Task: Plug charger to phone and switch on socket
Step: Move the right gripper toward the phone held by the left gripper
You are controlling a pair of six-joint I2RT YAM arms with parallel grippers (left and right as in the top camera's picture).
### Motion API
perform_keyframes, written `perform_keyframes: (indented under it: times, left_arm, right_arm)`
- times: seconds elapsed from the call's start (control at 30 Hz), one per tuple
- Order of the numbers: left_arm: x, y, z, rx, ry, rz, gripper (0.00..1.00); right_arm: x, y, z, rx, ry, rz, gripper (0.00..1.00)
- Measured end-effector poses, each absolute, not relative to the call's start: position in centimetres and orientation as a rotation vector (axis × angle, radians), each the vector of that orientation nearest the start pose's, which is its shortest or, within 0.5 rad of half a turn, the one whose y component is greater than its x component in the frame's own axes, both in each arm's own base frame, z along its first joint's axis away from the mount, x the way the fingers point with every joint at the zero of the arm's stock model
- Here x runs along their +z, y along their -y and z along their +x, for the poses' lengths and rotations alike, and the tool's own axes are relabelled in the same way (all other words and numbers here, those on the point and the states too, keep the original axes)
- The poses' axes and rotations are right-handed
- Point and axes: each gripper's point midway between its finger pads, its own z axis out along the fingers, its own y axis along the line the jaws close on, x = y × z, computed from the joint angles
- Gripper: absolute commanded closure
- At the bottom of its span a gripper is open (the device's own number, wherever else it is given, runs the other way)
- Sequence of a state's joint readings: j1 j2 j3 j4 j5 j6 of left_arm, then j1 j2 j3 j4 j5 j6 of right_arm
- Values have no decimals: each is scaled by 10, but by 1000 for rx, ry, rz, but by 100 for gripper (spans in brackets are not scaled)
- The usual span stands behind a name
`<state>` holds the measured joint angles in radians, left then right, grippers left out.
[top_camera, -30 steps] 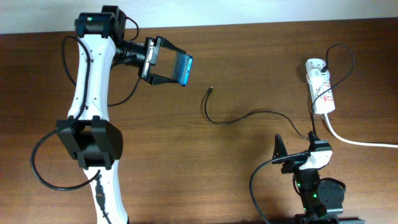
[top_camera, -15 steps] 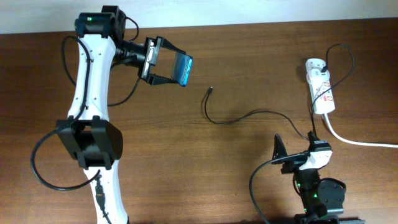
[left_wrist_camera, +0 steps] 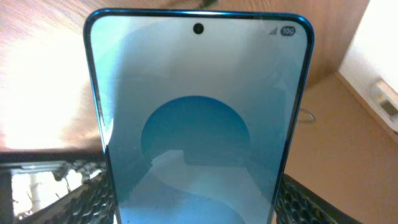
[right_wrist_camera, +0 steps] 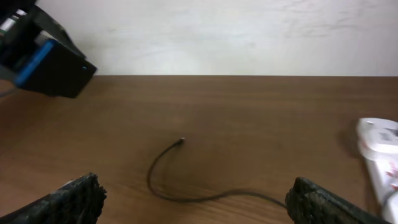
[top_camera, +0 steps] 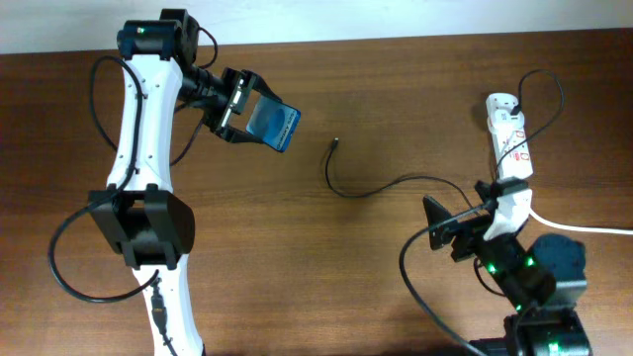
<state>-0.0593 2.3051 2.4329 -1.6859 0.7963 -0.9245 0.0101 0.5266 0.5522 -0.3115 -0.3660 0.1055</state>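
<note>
Grips the phone (top_camera: 276, 127) in the left pincer (top_camera: 253, 117), pressed on its edges and raised over the far left of the counter (top_camera: 297, 287), blue screen tilted up. Holds the right pincer (top_camera: 447, 229) spread wide and empty at the near right. Finds the charger (top_camera: 330, 178) slack on the counter between them, touching neither. Puts its plug tip (top_camera: 337, 142) forward and left of the right pincer, right of the phone, well apart from both. Points the tip's last stretch away from the robot, leaning slightly right. Sets the tip nearer the phone, yet leaves only the right pincer free. Likely calls for a forward-left reach, jaws across the cable just behind the tip. Shows the socket (top_camera: 510, 138) at the far right; cannot tell the switch position.
</note>
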Motion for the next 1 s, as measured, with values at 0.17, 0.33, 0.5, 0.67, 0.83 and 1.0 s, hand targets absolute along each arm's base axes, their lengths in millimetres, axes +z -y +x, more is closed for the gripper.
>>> perform_keyframes:
  times: [0.17, 0.33, 0.5, 0.67, 0.83, 1.0]
  left_arm:
    - [185, 132, 427, -912, -3003, -1342, 100]
    - [176, 135, 428, -757, -2998, -1325, 100]
    - [171, 138, 432, -669, -2964, -1363, 100]
    - [170, 148, 429, -633, -2959, -1393, 100]
    - [170, 166, 428, -627, -2950, -1395, 100]
    - [168, 183, 420, -580, -2971, -1365, 100]
  right_arm:
    - [257, -110, 282, 758, -1945, -312, 1]
    - [246, -133, 294, 1059, -2057, -267, 2]
    - [236, -138, 300, 1178, -2119, -185, 1]
    - [232, -150, 316, 1248, -2127, -124, 12]
    - [211, -190, 326, 1245, -2242, 124, 24]
    - [199, -218, 341, 1230, -2240, 291, 34]
